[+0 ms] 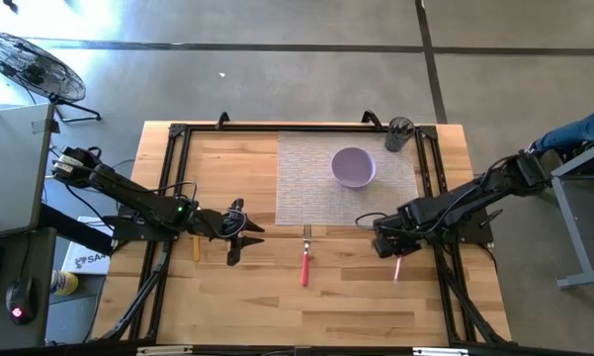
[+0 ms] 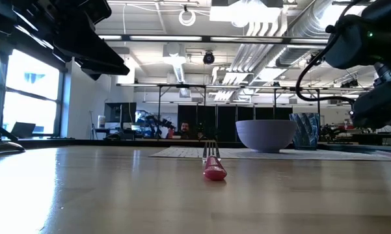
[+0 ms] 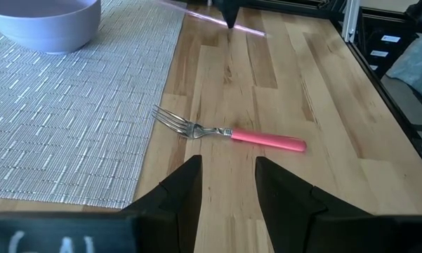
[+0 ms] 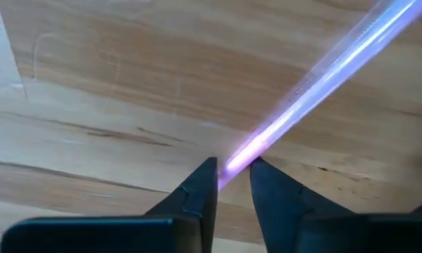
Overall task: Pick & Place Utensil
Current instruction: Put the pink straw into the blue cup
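A metal fork with a pink plastic handle [image 1: 304,261] lies flat on the bare wooden tabletop, just off the near edge of the woven grey placemat [image 1: 306,178], its tines pointing toward the mat. To its right, well apart from the fork, a second slim utensil with a translucent pink-violet handle [image 1: 398,268] rests on the wood. A round lavender bowl [image 1: 353,166] sits upright on the placemat.

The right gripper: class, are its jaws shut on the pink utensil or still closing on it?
Still closing on it. In the right wrist view the right gripper has the pink utensil between its still open fingertips, above the wooden table.
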